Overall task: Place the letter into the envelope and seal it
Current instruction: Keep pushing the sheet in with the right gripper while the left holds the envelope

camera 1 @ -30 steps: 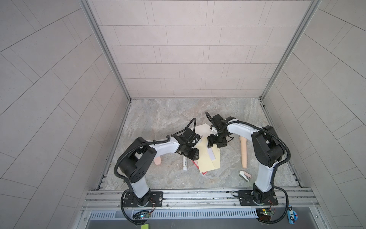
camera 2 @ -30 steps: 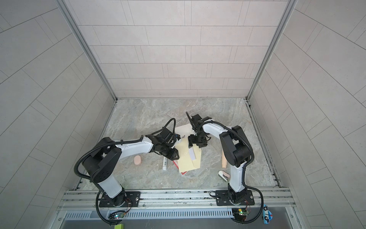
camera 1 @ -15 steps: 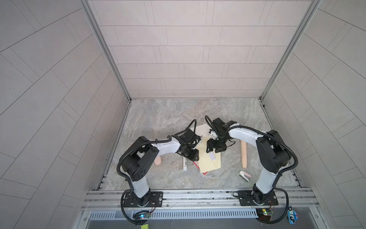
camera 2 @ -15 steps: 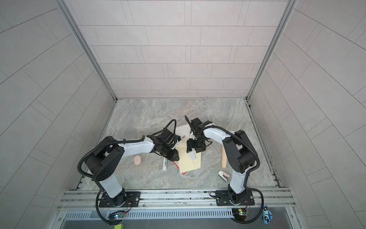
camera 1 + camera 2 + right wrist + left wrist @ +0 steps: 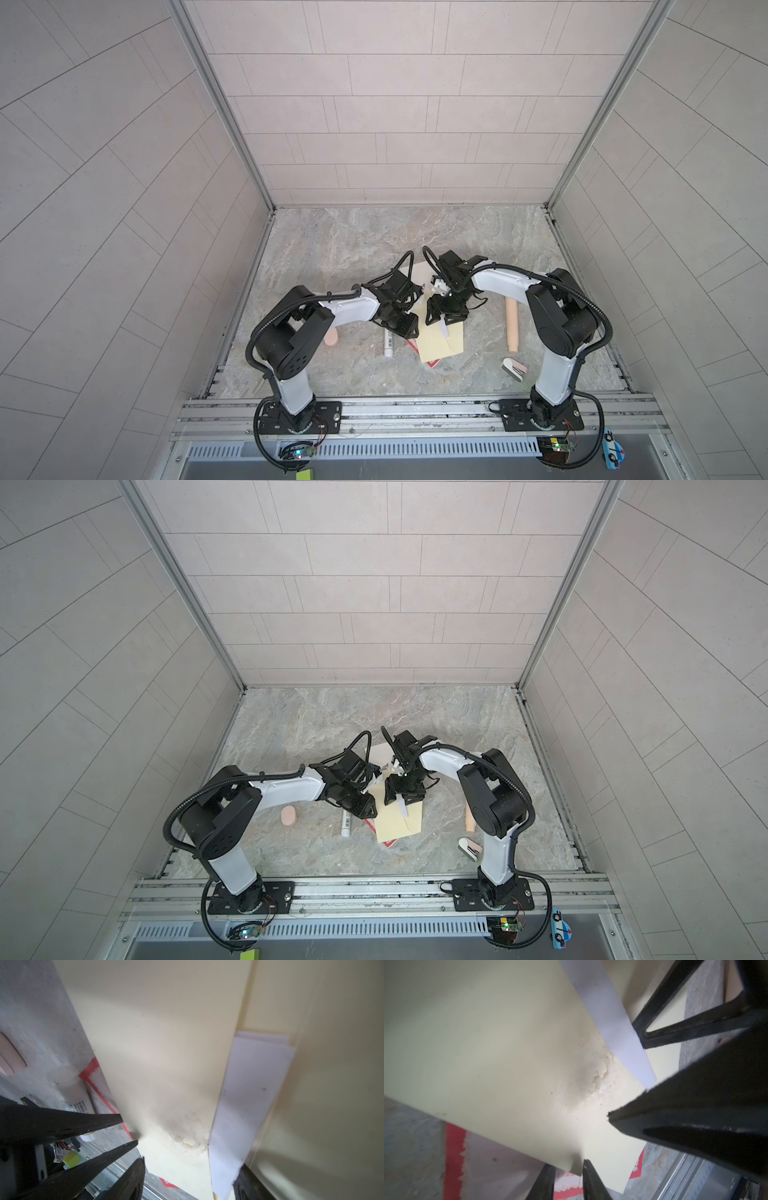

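The cream envelope (image 5: 438,349) lies flat mid-table in both top views, with a rough glue patch (image 5: 600,1076) where its panels meet. The lilac-white letter (image 5: 444,331) pokes out of a seam as a narrow strip (image 5: 249,1095). My left gripper (image 5: 566,1164) sits low at the envelope's left edge (image 5: 365,810). Its fingers stand narrowly apart, with the corner of a raised cream panel (image 5: 508,1043) in the gap. My right gripper (image 5: 191,1167) hovers over the envelope (image 5: 444,322), open wide. The letter's near end lies against one of its fingers (image 5: 251,1184).
A red-and-white printed paper (image 5: 432,363) sticks out from under the envelope. A white tube (image 5: 388,343) lies just left of it, with a peach oval (image 5: 331,338) farther left. A wooden dowel (image 5: 512,328) and a small white-and-pink item (image 5: 514,369) lie right. Off-white paper (image 5: 419,270) shows behind the grippers.
The right gripper has come forward and down over the envelope and its jaws have narrowed a little. The left gripper has closed slightly and hardly shifted.
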